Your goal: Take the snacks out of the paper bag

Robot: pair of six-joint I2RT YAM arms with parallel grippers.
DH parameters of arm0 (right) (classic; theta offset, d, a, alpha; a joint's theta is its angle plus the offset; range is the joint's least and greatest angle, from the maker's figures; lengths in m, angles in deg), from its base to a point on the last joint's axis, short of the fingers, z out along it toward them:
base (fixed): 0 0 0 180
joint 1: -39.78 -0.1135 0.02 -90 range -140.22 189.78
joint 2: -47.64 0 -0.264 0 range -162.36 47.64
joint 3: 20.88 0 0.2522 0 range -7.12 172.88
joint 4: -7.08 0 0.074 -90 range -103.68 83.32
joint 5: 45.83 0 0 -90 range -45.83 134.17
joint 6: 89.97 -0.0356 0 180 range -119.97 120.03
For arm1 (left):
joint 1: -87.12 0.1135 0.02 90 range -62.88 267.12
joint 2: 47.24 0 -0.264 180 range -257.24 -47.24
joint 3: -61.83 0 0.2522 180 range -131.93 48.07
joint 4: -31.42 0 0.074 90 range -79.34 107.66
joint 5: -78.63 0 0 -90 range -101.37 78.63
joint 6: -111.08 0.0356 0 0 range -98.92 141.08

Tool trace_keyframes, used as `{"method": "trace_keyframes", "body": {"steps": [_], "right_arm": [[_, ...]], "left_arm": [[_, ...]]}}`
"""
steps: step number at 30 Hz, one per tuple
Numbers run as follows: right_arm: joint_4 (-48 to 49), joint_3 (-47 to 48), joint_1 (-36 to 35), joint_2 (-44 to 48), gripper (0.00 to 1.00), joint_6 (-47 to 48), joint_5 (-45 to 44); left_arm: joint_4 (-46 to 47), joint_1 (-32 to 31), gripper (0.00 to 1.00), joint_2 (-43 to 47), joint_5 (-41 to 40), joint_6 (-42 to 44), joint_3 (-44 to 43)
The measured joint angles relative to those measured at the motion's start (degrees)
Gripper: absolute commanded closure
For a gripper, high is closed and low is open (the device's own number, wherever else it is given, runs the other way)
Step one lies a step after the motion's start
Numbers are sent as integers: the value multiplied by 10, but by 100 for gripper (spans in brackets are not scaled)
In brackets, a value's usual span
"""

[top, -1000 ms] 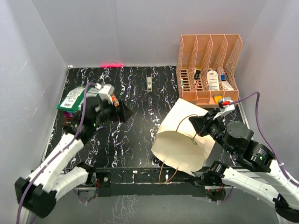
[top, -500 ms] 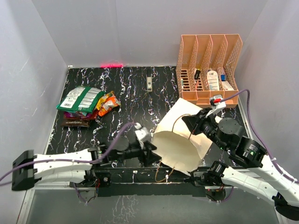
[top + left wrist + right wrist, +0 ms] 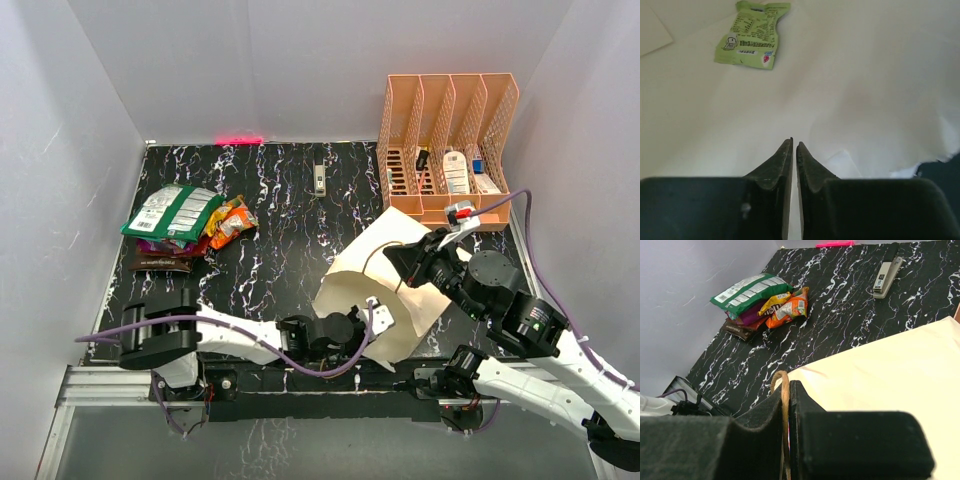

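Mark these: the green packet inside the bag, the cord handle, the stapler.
green packet [image 3: 752, 32], left wrist view, middle of printed face.
cord handle [image 3: 780, 372], right wrist view, loop top.
stapler [image 3: 887, 273], right wrist view, mid-body.

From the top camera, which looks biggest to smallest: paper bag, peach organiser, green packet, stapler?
1. The paper bag and organiser look about alike; the organiser stands taller, nearer the camera, so I won't rank them.
2. The green packet.
3. The stapler.

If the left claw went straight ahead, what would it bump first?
The left gripper would probably meet the inner wall of the paper bag first; the green packet lies deeper, slightly left. Depth is unclear.
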Motion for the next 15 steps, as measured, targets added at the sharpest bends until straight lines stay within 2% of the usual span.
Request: {"method": "trace_keyframes", "body": {"steps": [8,10,15], "right_arm": [[0,0,0,14,92,0,5],[0,0,0,15,92,0,6],[-1,1,0,14,92,0,11]], "left_arm": [[116,19,94,-115,-21,49,-7],[151,26,87,-144,-18,59,-12],[211,49,60,-201,13,70,-51]]}}
